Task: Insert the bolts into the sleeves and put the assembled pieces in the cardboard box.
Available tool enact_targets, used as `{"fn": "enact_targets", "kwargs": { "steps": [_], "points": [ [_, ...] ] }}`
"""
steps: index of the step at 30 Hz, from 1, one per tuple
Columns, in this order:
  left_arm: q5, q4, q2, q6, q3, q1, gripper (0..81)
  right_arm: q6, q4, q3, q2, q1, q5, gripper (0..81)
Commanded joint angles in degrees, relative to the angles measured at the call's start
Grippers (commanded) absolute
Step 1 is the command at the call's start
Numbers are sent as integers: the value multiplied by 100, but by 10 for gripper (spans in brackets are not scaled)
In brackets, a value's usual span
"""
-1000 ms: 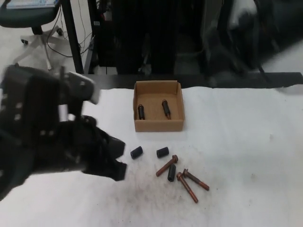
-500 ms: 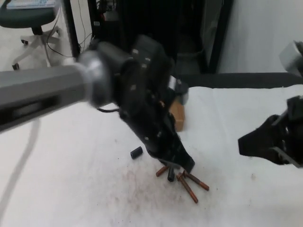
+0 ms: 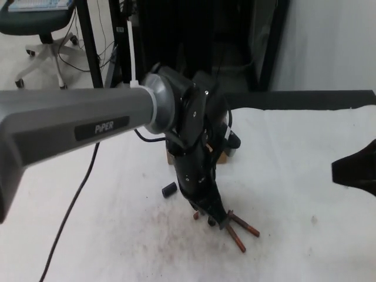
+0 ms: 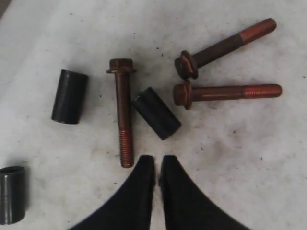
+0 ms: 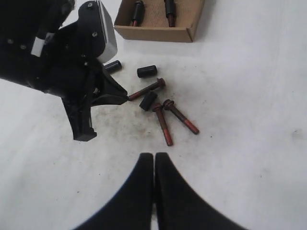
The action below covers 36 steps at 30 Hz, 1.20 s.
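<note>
The left pincer (image 4: 157, 162) is clenched on nothing. Its two black fingertips are pressed nearly together low over the counter (image 4: 249, 158), just beside the threaded end of one copper-coloured bolt (image 4: 123, 112). A black sleeve (image 4: 156, 113) lies tilted just beside that bolt's shank. A second sleeve (image 4: 70, 96) lies a little apart on the shank's other side. A third sleeve (image 4: 12, 194) rests farther off, with its bore turned toward the camera. A second bolt (image 4: 229, 91) and a third bolt (image 4: 225, 45) lie with their flanged heads close together near the tilted sleeve, and their shanks spread apart away from it. The white counter is smudged dark around these loose parts.

In the right wrist view, the cardboard box (image 5: 156, 32) stands beyond the loose parts, well apart from them. It holds two assembled pieces (image 5: 137, 10) lying side by side, each a bolt in a dark sleeve. The right pincer (image 5: 154, 160) is likewise clenched and empty, and hangs over bare counter apart from the bolts.

In the high view, the left arm (image 3: 88, 126) stretches in from the left and angles down to the cluster, covering most of the box.
</note>
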Motion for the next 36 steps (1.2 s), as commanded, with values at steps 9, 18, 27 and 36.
{"fn": "enact_targets", "kwargs": {
  "steps": [9, 18, 27, 36],
  "points": [
    [-396, -500, 275, 83, -71, -29, 393, -142, 54, 8, -69, -34, -174, 9],
    [-1305, -670, 471, 319, -71, -29, 393, -142, 54, 8, -69, -34, -211, 9],
    [-1562, -1078, 471, 341, -71, -29, 393, -273, 54, 8, -69, -34, -233, 9],
    [-1283, -1080, 471, 341, -60, -29, 391, -273, 54, 8, -69, -34, -233, 9]
  ]
}}
